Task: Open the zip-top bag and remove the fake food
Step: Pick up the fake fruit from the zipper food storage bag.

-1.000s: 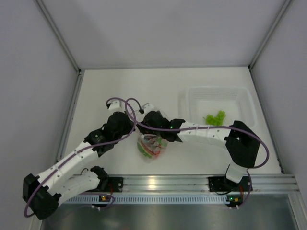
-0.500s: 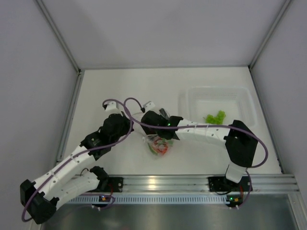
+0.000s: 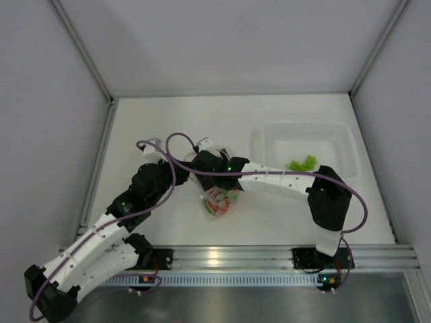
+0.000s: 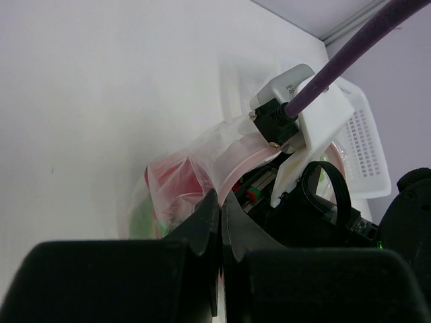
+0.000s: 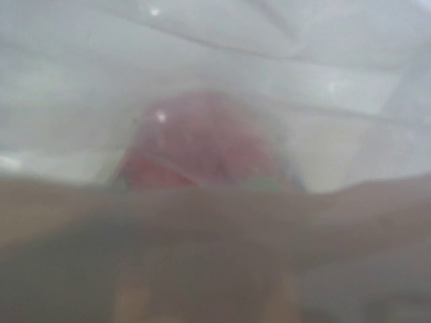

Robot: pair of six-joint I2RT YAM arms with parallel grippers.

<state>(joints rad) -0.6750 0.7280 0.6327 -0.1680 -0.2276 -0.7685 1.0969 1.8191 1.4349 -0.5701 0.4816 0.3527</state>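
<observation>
Zip-top bag [image 3: 217, 210] sits on the white table [image 3: 175, 121], left of the clear tub [image 3: 330, 142] and well apart from it, slightly nearer the arm bases. Fake food [image 3: 221, 199] is inside the bag: red and green pieces show through the film. One green leafy piece [image 3: 302, 163] lies in the tub. Left gripper [image 4: 219, 204]: fingers pressed together, clamped on the bag rim beside the pink zip strip [image 4: 244, 151]. Right gripper [image 3: 215, 179] reaches from the tub side and sits over the bag mouth, hiding it from above. Film is pressed against the right wrist lens, showing only a red blur, so whether those fingers grip anything cannot be told. A white camera mount [image 4: 316, 118] and purple cable [image 4: 350, 54] partly block the left wrist view of the tub.
</observation>
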